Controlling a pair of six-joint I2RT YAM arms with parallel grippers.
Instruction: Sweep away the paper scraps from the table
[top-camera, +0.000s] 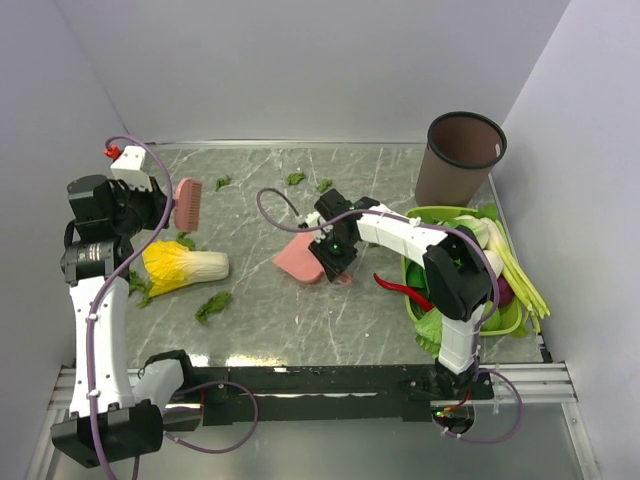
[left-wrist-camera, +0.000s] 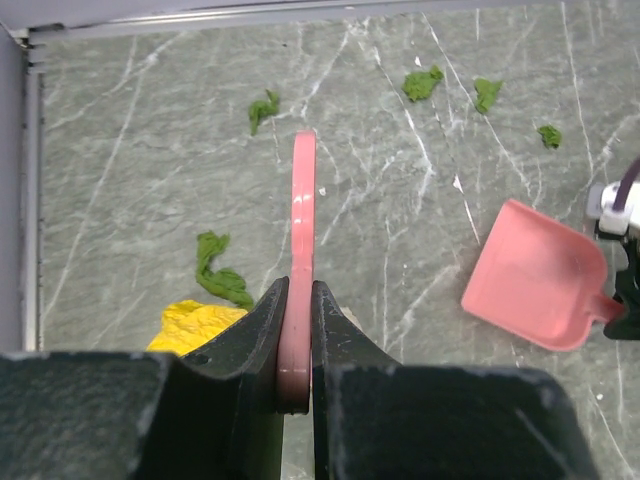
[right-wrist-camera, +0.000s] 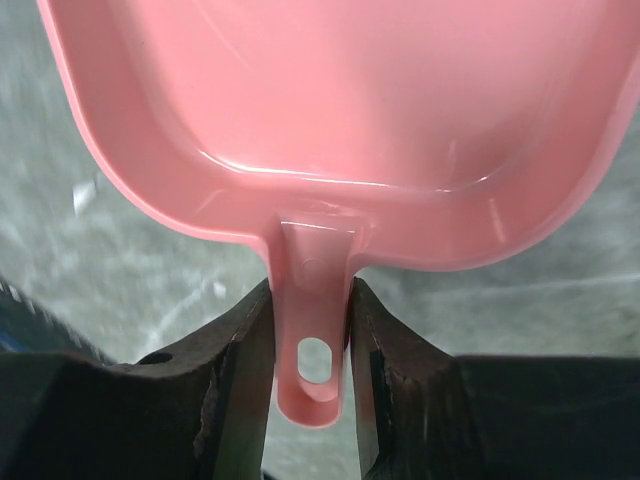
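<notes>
Several small dark-green paper scraps lie on the grey-green marble table (top-camera: 260, 330): four at the back (top-camera: 222, 182) (top-camera: 295, 178) (top-camera: 324, 185), two by the cabbage (top-camera: 185, 240), one nearer the front (top-camera: 212, 305). My left gripper (top-camera: 170, 210) is shut on a pink brush (top-camera: 187, 205), held above the table's left side; the left wrist view shows it edge-on (left-wrist-camera: 303, 220) between the jaws (left-wrist-camera: 298, 290), with scraps beyond (left-wrist-camera: 263, 108) (left-wrist-camera: 422, 82) (left-wrist-camera: 220, 270). My right gripper (top-camera: 335, 255) is shut on the handle (right-wrist-camera: 312, 320) of the pink dustpan (top-camera: 303, 260) at mid-table.
A yellow-and-white cabbage (top-camera: 185, 265) lies at the left. A brown bin (top-camera: 460, 160) stands at the back right. A green basket (top-camera: 425, 213) of leafy vegetables and a red chili (top-camera: 400, 290) sit at the right. Walls close three sides.
</notes>
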